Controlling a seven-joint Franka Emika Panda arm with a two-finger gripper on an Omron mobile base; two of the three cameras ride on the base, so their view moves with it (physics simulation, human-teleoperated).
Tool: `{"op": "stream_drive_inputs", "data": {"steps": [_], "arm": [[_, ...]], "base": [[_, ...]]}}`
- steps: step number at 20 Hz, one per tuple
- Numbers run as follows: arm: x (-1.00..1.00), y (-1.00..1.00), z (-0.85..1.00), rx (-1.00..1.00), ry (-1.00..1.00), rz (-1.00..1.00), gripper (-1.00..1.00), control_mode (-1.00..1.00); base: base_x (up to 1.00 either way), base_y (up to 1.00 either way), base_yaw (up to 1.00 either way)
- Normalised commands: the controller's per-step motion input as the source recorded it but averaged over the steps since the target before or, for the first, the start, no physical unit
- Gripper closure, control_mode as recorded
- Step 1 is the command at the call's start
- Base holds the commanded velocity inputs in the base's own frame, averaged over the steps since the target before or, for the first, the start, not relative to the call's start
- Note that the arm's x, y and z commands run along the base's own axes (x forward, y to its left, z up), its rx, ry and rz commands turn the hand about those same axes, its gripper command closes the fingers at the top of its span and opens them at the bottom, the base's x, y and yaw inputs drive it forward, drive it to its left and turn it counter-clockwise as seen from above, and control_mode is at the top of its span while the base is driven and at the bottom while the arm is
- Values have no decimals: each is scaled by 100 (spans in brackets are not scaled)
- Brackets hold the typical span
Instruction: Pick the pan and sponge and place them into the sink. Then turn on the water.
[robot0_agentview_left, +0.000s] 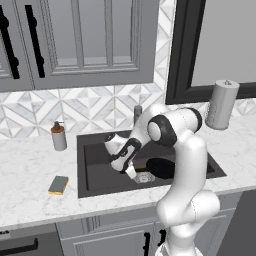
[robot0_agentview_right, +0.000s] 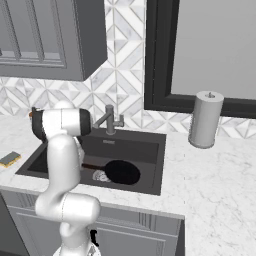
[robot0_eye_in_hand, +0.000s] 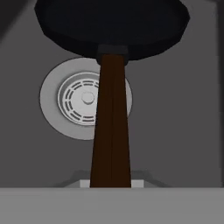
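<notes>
Pan held low in the sink by its handle

The gripper (robot0_agentview_left: 131, 172) was clamped narrow on the handle's near end; the pan (robot0_agentview_right: 121, 172) sat over the sink (robot0_agentview_left: 95, 185) floor, its long axis running from the gripper past the drain (robot0_eye_in_hand: 72, 100), black disc pointing right. The sponge (robot0_agentview_left: 58, 185) lay on the counter (robot0_agentview_left: 30, 170), left of the basin. No writing was legible.

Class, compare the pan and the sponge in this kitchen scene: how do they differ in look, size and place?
The pan is round and black with a long brown handle; the sponge is a yellow block with a grey-green top. The pan is far bigger than the sponge. The pan is down in the sink, its handle over the drain; the sponge lies on the counter beside the sink.
</notes>
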Motion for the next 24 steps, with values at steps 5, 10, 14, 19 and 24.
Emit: {"op": "stream_drive_inputs", "data": {"steps": [5,10,14,19,24], "arm": [[15,15,-38,0,-11,0,100,-100],[3,22,-31,0,-12,-2,-100,-100],[0,12,-20,0,-15,-3,-100,-100],[0,0,-10,0,-21,-3,-100,-100],[-45,10,18,2,-36,0,-100,-100]], "base": [[0,0,0],[0,0,0],[0,0,0],[0,0,0],[0,0,0]]}}
